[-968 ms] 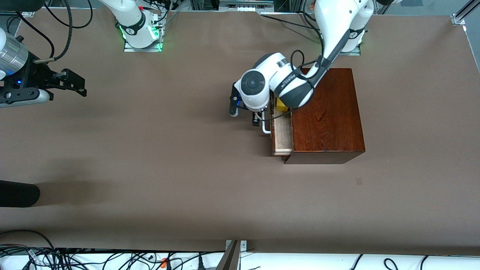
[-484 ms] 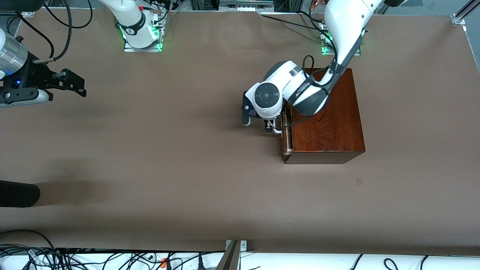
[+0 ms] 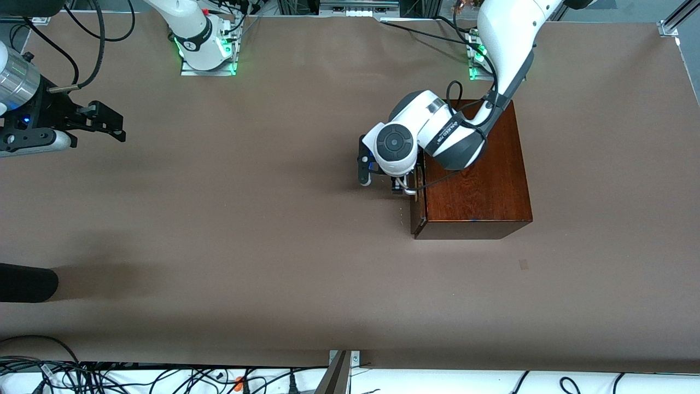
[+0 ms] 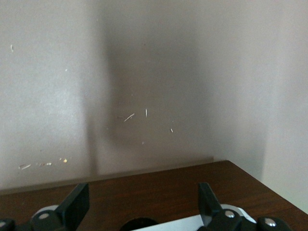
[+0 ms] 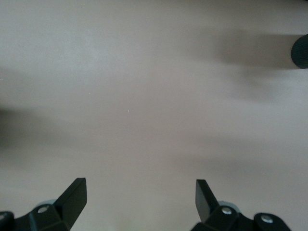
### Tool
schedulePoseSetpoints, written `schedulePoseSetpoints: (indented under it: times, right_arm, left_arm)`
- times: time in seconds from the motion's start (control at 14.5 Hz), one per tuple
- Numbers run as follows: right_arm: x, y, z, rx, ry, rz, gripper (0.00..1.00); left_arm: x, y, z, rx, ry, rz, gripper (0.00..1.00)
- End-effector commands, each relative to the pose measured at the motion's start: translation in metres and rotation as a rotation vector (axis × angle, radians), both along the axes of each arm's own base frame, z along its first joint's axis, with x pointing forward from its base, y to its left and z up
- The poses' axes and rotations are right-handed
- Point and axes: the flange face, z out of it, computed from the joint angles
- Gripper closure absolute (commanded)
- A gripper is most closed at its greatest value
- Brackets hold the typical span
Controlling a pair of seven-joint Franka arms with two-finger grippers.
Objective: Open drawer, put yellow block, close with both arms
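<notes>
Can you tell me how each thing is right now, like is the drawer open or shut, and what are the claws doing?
drawer: almost shut, only a thin gap shows at the box front.
box: upright on the table, left arm above it.
left claw: open, at the drawer's handle.
right claw: open, empty, waiting above the table at the right arm's end.
yellow block: not visible.

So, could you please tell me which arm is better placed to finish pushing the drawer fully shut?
The left. The left gripper is open at the white handle of the nearly shut drawer, while the right gripper hangs open over bare table at the right arm's end.
</notes>
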Motion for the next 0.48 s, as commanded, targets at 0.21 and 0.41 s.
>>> schedulePoseSetpoints:
  times: [0.21,0.41]
  right_arm:
    - [0.001,0.0,0.006,0.01,-0.009,-0.006,0.0]
    - [0.001,0.001,0.007,0.012,-0.008,-0.009,0.0]
  left_arm:
    - [0.001,0.013,0.018,0.034,-0.01,-0.027,0.0]
    - [-0.002,0.005,0.055,0.012,-0.046,0.003,0.0]
